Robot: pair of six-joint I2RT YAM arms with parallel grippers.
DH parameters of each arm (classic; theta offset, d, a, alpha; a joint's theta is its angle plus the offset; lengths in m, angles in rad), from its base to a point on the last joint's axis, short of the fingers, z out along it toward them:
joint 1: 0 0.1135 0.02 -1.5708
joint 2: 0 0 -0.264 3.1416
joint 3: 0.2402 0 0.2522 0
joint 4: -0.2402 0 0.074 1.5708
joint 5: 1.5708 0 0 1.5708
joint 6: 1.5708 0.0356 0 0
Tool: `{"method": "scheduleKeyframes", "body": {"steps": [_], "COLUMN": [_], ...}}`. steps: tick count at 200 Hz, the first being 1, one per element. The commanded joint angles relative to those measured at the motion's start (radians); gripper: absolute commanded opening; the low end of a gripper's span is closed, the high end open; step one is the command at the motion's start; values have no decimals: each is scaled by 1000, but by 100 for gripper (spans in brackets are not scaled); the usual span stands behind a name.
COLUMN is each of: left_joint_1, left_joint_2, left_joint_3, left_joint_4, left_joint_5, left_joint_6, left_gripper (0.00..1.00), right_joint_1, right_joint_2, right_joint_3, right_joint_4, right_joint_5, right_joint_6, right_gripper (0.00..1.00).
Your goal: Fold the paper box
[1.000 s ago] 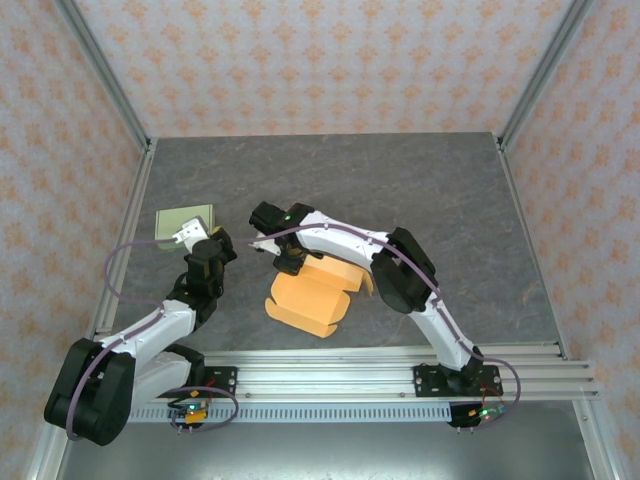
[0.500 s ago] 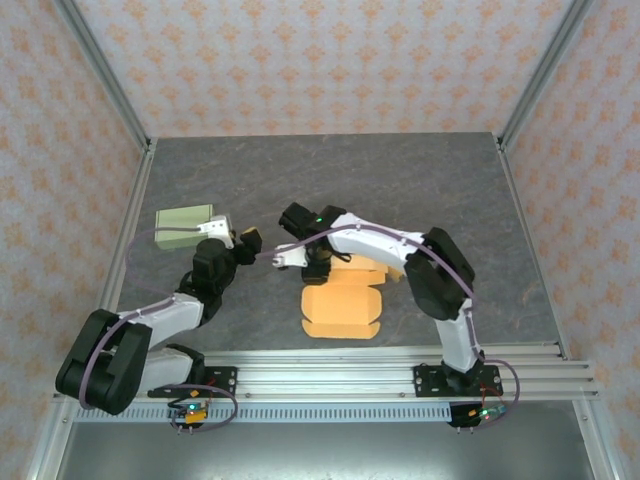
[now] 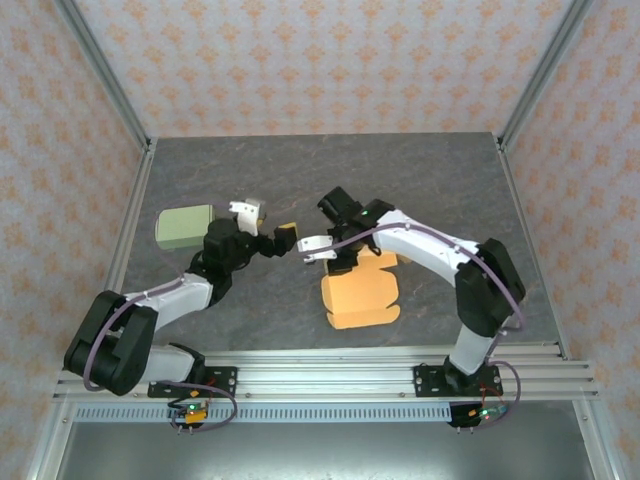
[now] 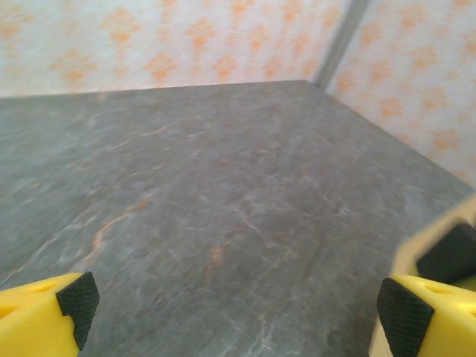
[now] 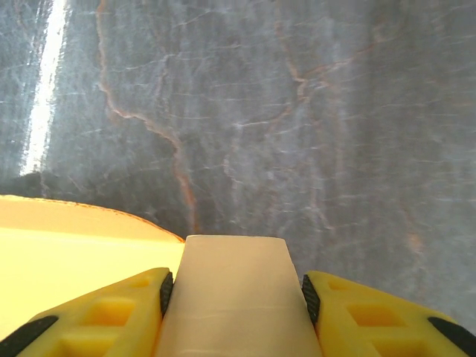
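Since the earlier frame the paper box [image 3: 362,292] sits further right on the table [image 3: 430,190], its flap [image 5: 223,327] pinched by my right gripper [image 5: 236,286]; my left gripper [image 4: 239,305] now stands spread, empty. I judge the card light, floppy and crease-prone, so it is best held by flap edges.

Grey veined table [image 3: 430,180] bears an orange paper box [image 3: 360,300]; it lies toward the near edge.

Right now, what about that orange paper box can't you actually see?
Top view: the right arm covers the paper box's far edge, so folds there are hidden.
Right wrist view: the frame's bottom cuts off the flap in the right gripper.
Left wrist view: a blurred shape at the right edge is unidentifiable.
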Motion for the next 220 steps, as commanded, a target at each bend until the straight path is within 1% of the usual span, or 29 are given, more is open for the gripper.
{"method": "scheduleKeyframes", "body": {"steps": [1, 21, 36, 58, 72, 80, 92, 106, 117, 124, 132, 141, 153, 163, 172, 182, 187, 204, 220], "left_joint_1": [-23, -73, -84, -87, -100, -107, -109, -109, -107, -101, -85, -54, -23, -20, -20, -21, -23, -30, -42], "left_joint_2": [35, 50, 62, 64, 67, 71, 75, 70, 61, 56, 55, 56, 70, 78, 78, 75, 72, 74, 74], "left_joint_3": [-36, -17, 1, -9, -7, 3, 6, -23, -34, -28, -14, -7, -20, -30, -25, -20, -19, -14, -9], "left_joint_4": [38, -22, -55, -34, -48, -75, -87, -20, 4, -24, -72, -96, -58, -26, -35, -49, -51, -54, -58], "left_joint_5": [135, 149, 153, 171, 190, 180, 152, 90, -23, -107, -170, -182, -167, -171, -170, -165, -160, -154, -139], "left_joint_6": [128, 225, 241, 252, 293, 307, 308, 290, 270, 264, 253, 222, 176, 167, 167, 176, 181, 189, 202], "left_gripper": [100, 99, 99, 98, 98, 98, 97, 97, 98, 98, 98, 98, 98, 98, 98, 98, 98, 98, 98], "right_joint_1": [-23, -39, -39, -39, -39, -39, -39, -39, -39, -39, -39, -39, -38, -38, -38, -38, -38, -38, -38], "right_joint_2": [-45, -59, -72, -85, -82, -80, -67, -30, -7, 4, 16, 32, 56, 71, 79, 77, 75, 59, 36], "right_joint_3": [-7, -26, -40, -46, -35, -34, -34, -27, -31, -42, -52, -55, -47, -40, -35, -35, -34, -25, -18], "right_joint_4": [-7, -18, -12, -17, -40, -47, -49, -54, -33, -5, 18, 38, 39, 40, 38, 38, 39, 17, -2], "right_joint_5": [-70, -71, -62, -64, -50, -41, -18, 6, 23, 36, 38, 40, 45, 53, 62, 60, 60, 56, 49], "right_joint_6": [-96, -142, -146, -161, -164, -163, -161, -148, -126, -109, -97, -86, -74, -57, -43, -33, -30, -15, 1], "right_gripper": [36, 36, 36, 35, 35, 36, 37, 38, 38, 38, 38, 38, 39, 43, 50, 59, 62, 69, 71]}}
